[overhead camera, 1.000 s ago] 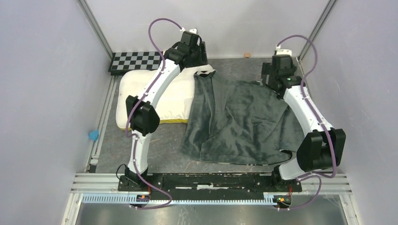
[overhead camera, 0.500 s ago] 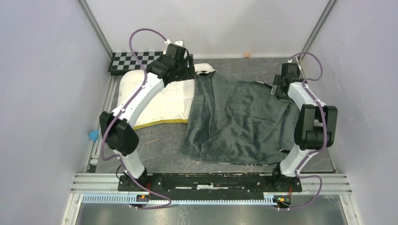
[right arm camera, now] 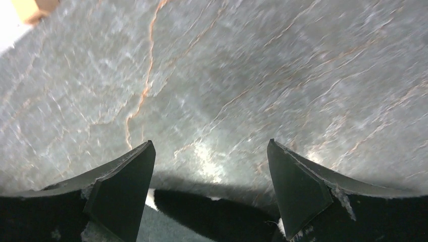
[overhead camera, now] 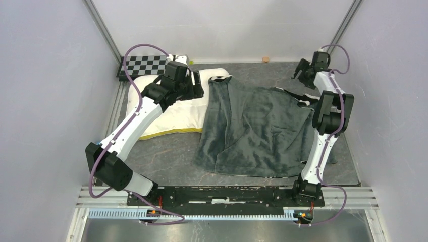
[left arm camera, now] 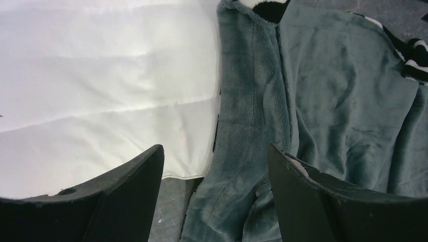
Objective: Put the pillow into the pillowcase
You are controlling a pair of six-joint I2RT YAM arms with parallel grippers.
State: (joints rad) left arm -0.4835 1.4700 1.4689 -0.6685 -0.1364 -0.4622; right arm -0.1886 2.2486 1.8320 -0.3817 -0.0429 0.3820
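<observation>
The cream-white pillow (overhead camera: 174, 111) with its yellow edge lies at the back left, its right end at the mouth of the pillowcase (overhead camera: 257, 126). The pillowcase lies spread with the grey-green plush face up. My left gripper (overhead camera: 198, 86) is open and empty above the pillow's right end. In the left wrist view (left arm camera: 214, 171) the pillow (left arm camera: 101, 75) is on the left and the pillowcase (left arm camera: 328, 101) on the right. My right gripper (overhead camera: 302, 69) is open and empty at the far right corner. It hangs over bare table (right arm camera: 227, 75) with a black-striped pillowcase edge (right arm camera: 212, 206) just below.
A checkerboard (overhead camera: 144, 64) lies at the back left behind the pillow. A small wooden block (overhead camera: 265, 59) sits by the back wall and also shows in the right wrist view (right arm camera: 33, 7). Walls close in on both sides.
My left gripper has pulled back to the left along the pillow, away from the pillowcase mouth. My right gripper has moved back and right, off the pillowcase to the far corner.
</observation>
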